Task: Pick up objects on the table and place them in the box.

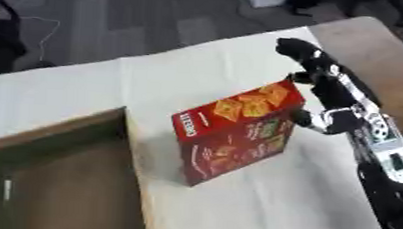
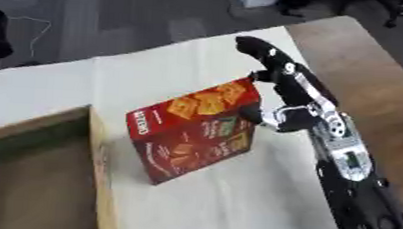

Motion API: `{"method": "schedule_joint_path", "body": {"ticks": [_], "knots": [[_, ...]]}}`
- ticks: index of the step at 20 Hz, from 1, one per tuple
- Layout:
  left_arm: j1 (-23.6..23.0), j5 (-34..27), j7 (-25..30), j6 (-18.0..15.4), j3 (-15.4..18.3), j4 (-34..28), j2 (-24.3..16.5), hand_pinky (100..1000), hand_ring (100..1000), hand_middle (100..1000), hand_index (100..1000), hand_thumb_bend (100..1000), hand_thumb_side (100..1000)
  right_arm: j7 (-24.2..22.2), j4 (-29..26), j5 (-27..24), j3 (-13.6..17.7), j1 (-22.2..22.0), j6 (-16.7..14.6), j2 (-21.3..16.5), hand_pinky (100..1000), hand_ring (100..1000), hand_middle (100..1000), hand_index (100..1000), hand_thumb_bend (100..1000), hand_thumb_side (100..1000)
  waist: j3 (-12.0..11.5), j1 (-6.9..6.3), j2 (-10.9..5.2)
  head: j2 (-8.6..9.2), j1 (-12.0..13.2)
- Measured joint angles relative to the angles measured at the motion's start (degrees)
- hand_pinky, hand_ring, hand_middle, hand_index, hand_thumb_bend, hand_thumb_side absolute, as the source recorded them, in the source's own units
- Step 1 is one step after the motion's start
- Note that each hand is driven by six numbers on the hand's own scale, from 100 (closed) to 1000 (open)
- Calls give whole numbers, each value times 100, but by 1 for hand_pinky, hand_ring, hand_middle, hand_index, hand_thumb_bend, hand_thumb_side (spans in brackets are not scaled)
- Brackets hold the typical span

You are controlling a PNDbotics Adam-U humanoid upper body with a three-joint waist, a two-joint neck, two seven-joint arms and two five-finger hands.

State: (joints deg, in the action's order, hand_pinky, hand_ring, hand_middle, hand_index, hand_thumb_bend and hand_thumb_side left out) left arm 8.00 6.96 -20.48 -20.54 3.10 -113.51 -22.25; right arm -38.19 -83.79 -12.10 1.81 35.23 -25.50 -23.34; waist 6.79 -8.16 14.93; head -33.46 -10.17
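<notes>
The right hand point(image 1: 328, 101) is reaching in from the right and gripping the far right end of a cracker box point(image 1: 235, 133), thumb pressing its front face and fingers lying over the top corner. The one cracker box, red with orange square crackers pictured and white lettering on its end, is standing upright on the white-covered table point(image 1: 260, 210). One open brown box point(image 1: 52, 177) is sitting just left of it.

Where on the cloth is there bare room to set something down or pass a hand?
Bare cloth lies behind the red cracker box, toward the far edge, and in front of it, right of the wooden box. It is crowded where the right hand meets the cracker box.
</notes>
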Motion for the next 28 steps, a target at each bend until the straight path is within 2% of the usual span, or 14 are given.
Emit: {"method": "schedule_joint_path", "body": {"ticks": [11,19,24,28], "knots": [[0,-5,11,9,0,0,22,802,901,929,928,100,1000,-27,105,97,-34,-48,27,3,522,1000,985,1000,633,321,-56,-86,38,-7,-47],[4,-19,17,4,-1,0,24,802,901,930,928,100,1000,2,142,313,-34,-78,-2,61,526,1000,1000,1000,638,316,-76,-101,70,-8,-47],[5,-41,22,0,-2,0,47,799,895,929,926,100,1000,29,174,554,-8,-92,-29,139,464,944,928,994,637,329,-102,-101,88,-8,-47],[6,-44,25,-3,-2,0,68,798,892,929,926,100,1000,76,179,705,1,-92,-76,212,456,940,916,991,642,324,-139,-101,101,-8,-47]]}}
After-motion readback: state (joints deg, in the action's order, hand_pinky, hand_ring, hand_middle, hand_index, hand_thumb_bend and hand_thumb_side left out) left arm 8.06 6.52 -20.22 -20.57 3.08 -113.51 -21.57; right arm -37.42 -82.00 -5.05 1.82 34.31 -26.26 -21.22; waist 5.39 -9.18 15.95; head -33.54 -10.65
